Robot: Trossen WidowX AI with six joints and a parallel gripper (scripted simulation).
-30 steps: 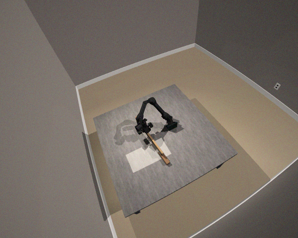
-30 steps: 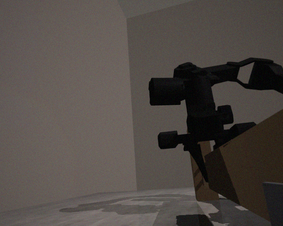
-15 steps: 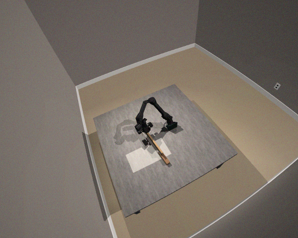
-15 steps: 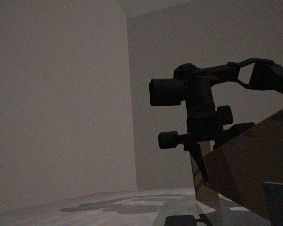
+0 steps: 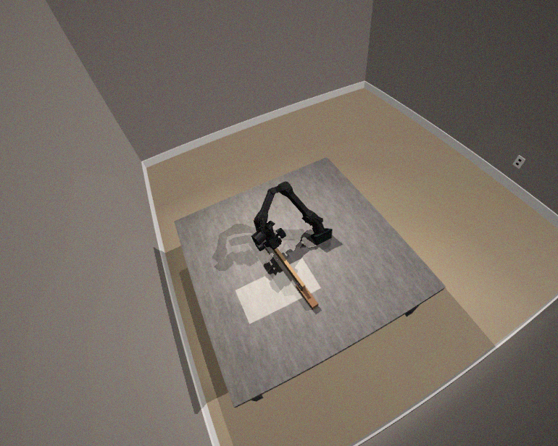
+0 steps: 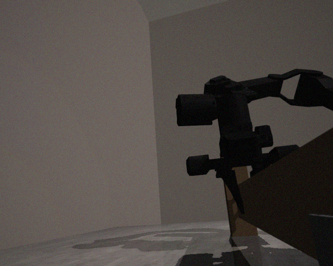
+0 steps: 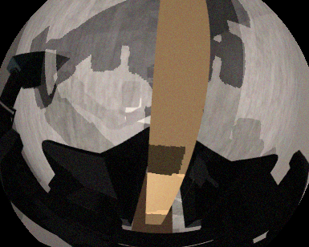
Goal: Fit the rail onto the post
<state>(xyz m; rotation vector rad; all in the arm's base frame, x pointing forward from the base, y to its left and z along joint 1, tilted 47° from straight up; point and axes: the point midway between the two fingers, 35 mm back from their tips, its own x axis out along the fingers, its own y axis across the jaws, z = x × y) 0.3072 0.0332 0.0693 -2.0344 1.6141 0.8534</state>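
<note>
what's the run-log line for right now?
gripper: shut on rail | post: upright on table | peg fit: not visible | release: not done

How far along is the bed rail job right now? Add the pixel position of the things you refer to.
In hand: the gripper (image 5: 271,247) (image 7: 163,133) is shut on the rail (image 5: 291,271) (image 7: 180,80), near the post (image 6: 247,229). Left: letting go, at least. Whether the pegs are seated can't be told; the fingers hide that joint.

Counted: one counter (image 5: 366,230) (image 6: 126,254) (image 7: 270,80), one arm (image 5: 296,199) (image 6: 235,114) (image 7: 10,90), one rail (image 5: 293,274) (image 6: 292,183) (image 7: 182,72), one post (image 6: 242,227), one footboard block (image 5: 313,302), one pale rectangle (image 5: 265,300), one wall outlet (image 5: 519,161).
</note>
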